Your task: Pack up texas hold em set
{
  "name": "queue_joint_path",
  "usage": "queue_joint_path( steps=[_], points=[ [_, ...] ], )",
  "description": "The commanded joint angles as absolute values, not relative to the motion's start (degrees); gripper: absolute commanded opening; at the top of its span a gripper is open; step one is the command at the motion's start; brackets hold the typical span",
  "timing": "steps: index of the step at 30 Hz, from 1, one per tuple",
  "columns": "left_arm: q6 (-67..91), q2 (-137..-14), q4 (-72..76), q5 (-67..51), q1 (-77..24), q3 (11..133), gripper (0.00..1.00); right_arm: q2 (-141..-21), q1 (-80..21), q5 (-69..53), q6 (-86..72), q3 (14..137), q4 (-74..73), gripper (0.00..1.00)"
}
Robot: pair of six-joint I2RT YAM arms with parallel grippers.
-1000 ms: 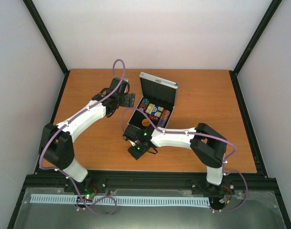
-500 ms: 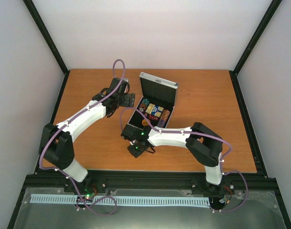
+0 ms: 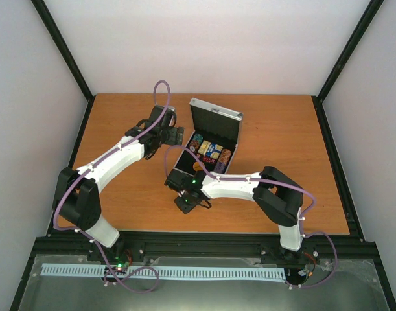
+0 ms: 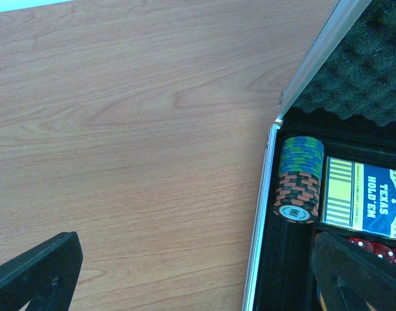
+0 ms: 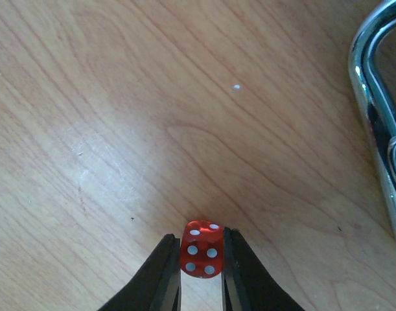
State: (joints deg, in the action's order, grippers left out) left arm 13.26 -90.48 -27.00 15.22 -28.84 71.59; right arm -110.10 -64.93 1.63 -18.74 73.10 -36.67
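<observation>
The left gripper [image 3: 174, 135] hangs wide open and empty, straddling the left rim of the open silver case [image 4: 261, 227]. Beyond its right finger lie a stack of striped chips [image 4: 298, 181] and a blue-yellow card deck [image 4: 363, 202]. The right gripper [image 5: 201, 260] pinches a red die [image 5: 202, 249] between its fingertips on the table [image 5: 120, 129], with the case's metal handle [image 5: 372, 129] to its right

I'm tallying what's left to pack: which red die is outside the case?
The die pinched in the right gripper, over the table by the handle; the other dice sit inside the case.
</observation>
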Motion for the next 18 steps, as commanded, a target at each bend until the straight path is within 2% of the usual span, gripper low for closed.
queue_joint_path(
  steps=[1,11,18],
  points=[
    [13.17,-89.97,-26.10,15.27,-29.05,71.81,1.00,-107.83,-64.68,3.60,-19.10,72.52,-37.52,0.15],
    [13.25,-89.81,-26.12,15.04,-29.00,72.07,1.00,-96.88,-54.41,4.08,-15.89,71.69,-37.87,0.15],
    [13.29,-90.35,-26.02,14.30,-29.07,72.32,1.00,-100.39,-42.74,5.50,-11.79,76.29,-35.77,0.14]
  ],
)
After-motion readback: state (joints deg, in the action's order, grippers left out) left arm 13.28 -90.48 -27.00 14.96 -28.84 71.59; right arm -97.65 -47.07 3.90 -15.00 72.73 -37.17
